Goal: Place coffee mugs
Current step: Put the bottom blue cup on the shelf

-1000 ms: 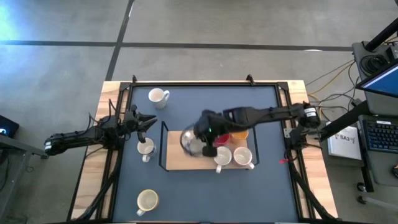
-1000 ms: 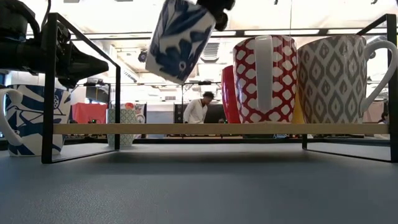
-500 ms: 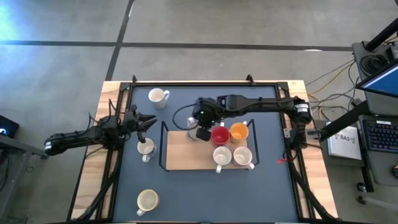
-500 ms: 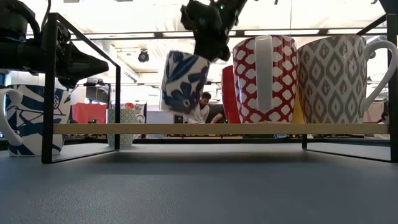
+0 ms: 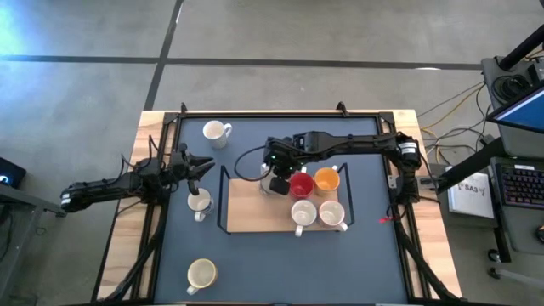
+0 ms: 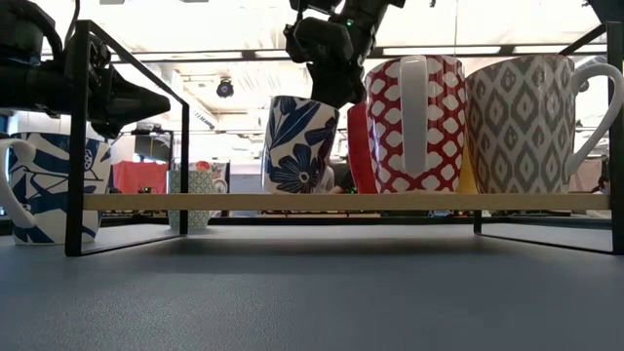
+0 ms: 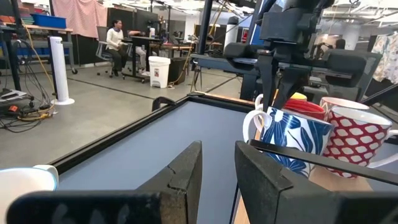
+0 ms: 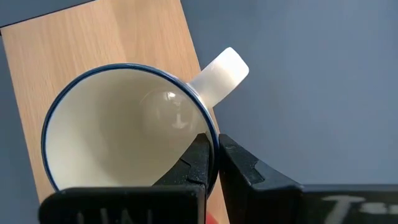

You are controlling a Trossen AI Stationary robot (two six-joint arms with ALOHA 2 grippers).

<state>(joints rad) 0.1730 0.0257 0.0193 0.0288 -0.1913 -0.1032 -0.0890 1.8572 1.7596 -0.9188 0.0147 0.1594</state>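
A blue-and-white flowered coffee mug (image 6: pixel 300 144) leans slightly at the far left corner of the wooden board (image 5: pixel 253 217), with my right gripper (image 8: pixel 214 158) shut on its rim from above. Beside it on the board are a red mug (image 5: pixel 300 184), an orange mug (image 5: pixel 326 179) and two white mugs (image 5: pixel 303 212) (image 5: pixel 331 214). Three more mugs (image 5: pixel 215 131) (image 5: pixel 199 202) (image 5: pixel 201 273) stand on the dark mat. My left gripper (image 5: pixel 206 166) waits open at the left, pointing level. My right gripper pinches the mug's rim (image 8: pixel 214 144) right next to the handle (image 8: pixel 221 73), one finger inside the cup and one outside. The fingers slant down from above. The mug is slightly tilted, its base level with the board's top; whether it bears on the board I cannot tell.
A black metal frame (image 6: pixel 78 136) surrounds the wooden board. The red patterned mug (image 6: pixel 414 122) and a grey patterned mug (image 6: pixel 526 122) stand close to the right of the held mug. The board's near left part is bare wood.
My right gripper has gone down and toward the table's far edge with the flowered mug, staying shut on it. The mug hung tilted well above the board; it has come down to the board's level and now leans only slightly.
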